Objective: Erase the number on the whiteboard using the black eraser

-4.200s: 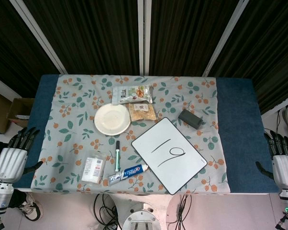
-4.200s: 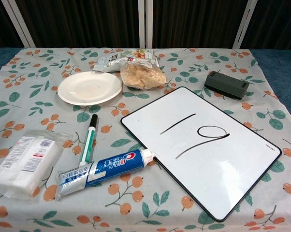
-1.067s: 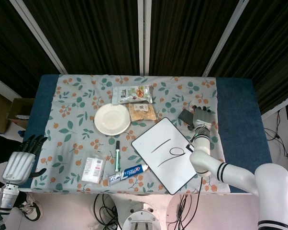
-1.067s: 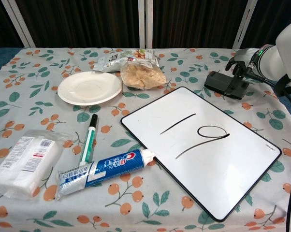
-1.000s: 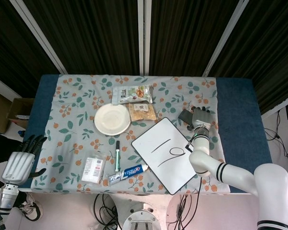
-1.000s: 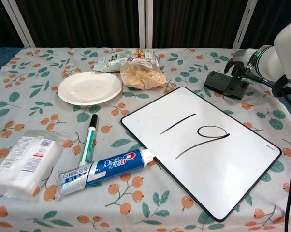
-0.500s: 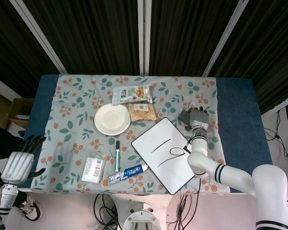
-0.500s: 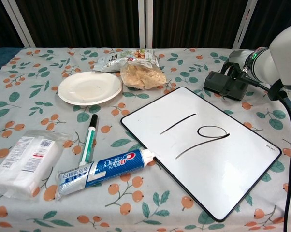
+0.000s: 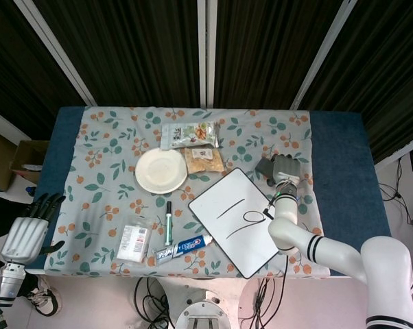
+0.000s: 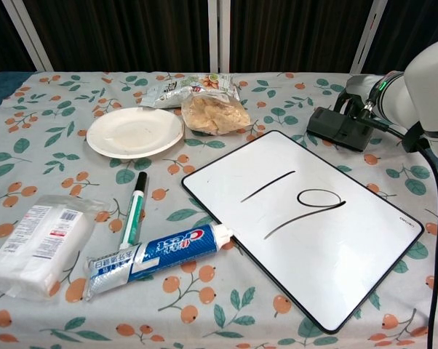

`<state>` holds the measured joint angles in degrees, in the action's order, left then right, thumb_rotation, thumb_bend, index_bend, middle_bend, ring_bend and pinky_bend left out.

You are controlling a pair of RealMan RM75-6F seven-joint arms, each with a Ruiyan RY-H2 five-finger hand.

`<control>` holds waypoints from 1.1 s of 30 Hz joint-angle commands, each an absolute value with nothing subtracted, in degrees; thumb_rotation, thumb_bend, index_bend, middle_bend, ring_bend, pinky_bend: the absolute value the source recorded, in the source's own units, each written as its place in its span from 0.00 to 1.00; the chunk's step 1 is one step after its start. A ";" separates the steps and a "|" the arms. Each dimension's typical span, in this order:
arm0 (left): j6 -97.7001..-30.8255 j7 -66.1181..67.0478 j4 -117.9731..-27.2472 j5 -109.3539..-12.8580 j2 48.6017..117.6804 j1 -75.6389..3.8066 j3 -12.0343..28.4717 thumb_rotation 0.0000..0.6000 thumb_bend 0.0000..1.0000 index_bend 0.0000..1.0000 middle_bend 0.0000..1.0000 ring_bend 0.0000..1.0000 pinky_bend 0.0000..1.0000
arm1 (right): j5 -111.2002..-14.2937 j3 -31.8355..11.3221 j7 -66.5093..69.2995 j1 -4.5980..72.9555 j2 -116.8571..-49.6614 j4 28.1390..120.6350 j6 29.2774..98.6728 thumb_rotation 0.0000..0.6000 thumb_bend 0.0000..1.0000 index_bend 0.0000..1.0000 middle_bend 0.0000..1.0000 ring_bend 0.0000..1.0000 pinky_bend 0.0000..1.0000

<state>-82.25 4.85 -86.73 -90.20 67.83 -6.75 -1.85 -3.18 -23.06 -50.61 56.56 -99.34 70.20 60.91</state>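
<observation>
The whiteboard (image 9: 242,223) (image 10: 299,218) lies tilted at the table's front right with "19" drawn on it in black. Just right of its far corner the black eraser (image 9: 263,166) (image 10: 337,127) lies on the cloth. My right hand (image 9: 284,166) (image 10: 361,96) sits over the eraser's right end with its fingers curled down around it, hiding that end. My left hand (image 9: 26,232) hangs off the table's front left corner, fingers spread, holding nothing.
A white plate (image 9: 160,171), two snack bags (image 9: 189,135), a green marker (image 9: 169,221), a toothpaste tube (image 9: 184,247) and a tissue pack (image 9: 132,241) lie left of the board. Blue table edges flank the floral cloth.
My right arm came in from the right side and its hand lowered onto the eraser, fingers closing around it. The left hand shifted slightly. The board stays as it was.
</observation>
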 commanded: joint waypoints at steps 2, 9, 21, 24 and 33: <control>-82.38 4.73 -86.69 -90.13 67.77 -6.66 -1.81 1.00 0.00 0.09 0.08 0.04 0.19 | -3.74 -23.18 -50.52 56.50 -99.66 69.87 60.97 1.00 0.23 0.32 0.24 0.18 0.28; -82.36 4.74 -86.93 -90.26 67.64 -6.77 -1.75 1.00 0.00 0.09 0.08 0.04 0.19 | -4.99 -23.20 -50.60 56.24 -100.19 69.37 61.41 1.00 0.27 0.42 0.31 0.26 0.38; -81.98 5.04 -87.38 -90.11 67.55 -6.98 -1.67 1.00 0.00 0.09 0.08 0.04 0.19 | -9.27 -23.24 -49.34 55.20 -100.30 68.03 63.00 1.00 0.37 0.66 0.50 0.45 0.58; -82.05 5.18 -87.53 -90.11 67.51 -6.98 -1.62 1.00 0.00 0.09 0.08 0.04 0.19 | -12.40 -22.95 -48.01 54.49 -99.22 69.06 63.15 1.00 0.38 0.70 0.53 0.49 0.62; -82.08 5.58 -87.99 -90.09 67.26 -7.07 -1.50 1.00 0.00 0.09 0.08 0.04 0.19 | -34.82 -20.15 -35.29 48.42 -83.90 90.06 54.81 1.00 0.40 0.75 0.58 0.53 0.68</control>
<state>-82.07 5.58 -87.98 -90.08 67.27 -7.07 -1.50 -24.86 -22.04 -41.73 51.77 -91.91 80.55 60.36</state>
